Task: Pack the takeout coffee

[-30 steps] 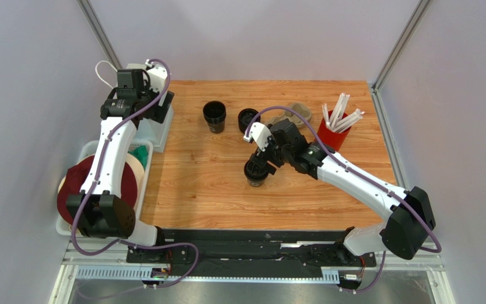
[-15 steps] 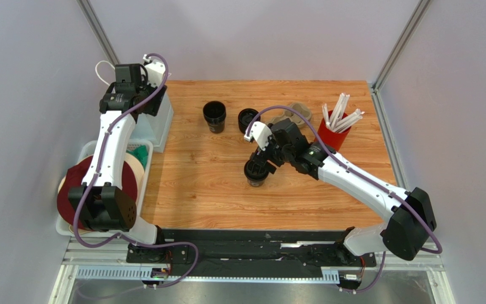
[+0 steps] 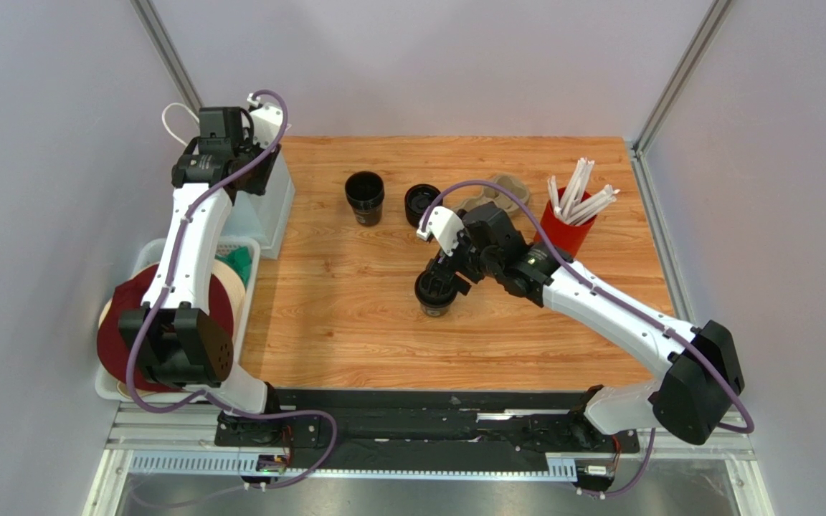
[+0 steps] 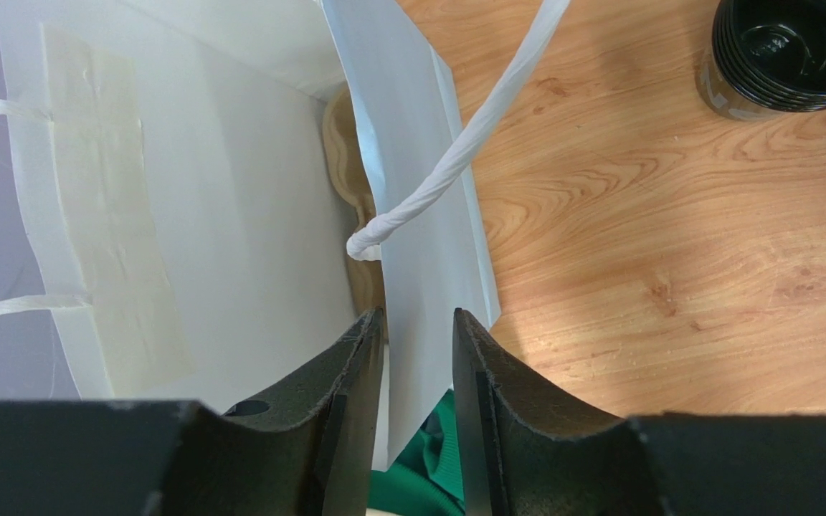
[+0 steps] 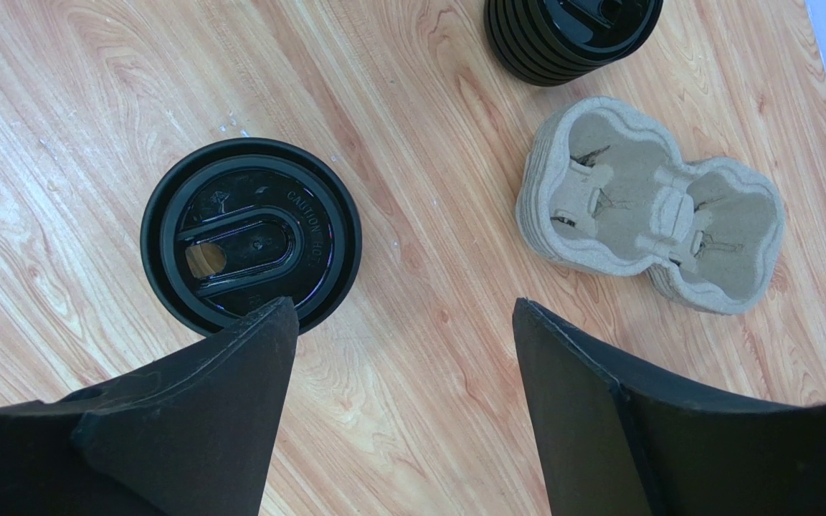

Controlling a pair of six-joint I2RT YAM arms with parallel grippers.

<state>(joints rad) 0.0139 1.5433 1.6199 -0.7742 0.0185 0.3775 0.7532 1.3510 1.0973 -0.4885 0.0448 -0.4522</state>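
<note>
Since a moment ago the left claw (image 4: 417, 320) has squeezed in around the side of the white bag (image 4: 223, 194); I cannot tell if it pinches yet. The right claw (image 5: 401, 312) is wide open over the lidded coffee cup (image 5: 250, 231) on the table (image 5: 417, 161). Next, I think, it must grab the cup.

**Occluded and cropped items**
White paper bag (image 4: 223, 161): cut off at two picture edges. Ribbed black item (image 4: 784, 65): cropped at the corner, cup or lids cannot be told. Takeout coffee (image 5: 250, 247): lid conceals the cup body.
</note>
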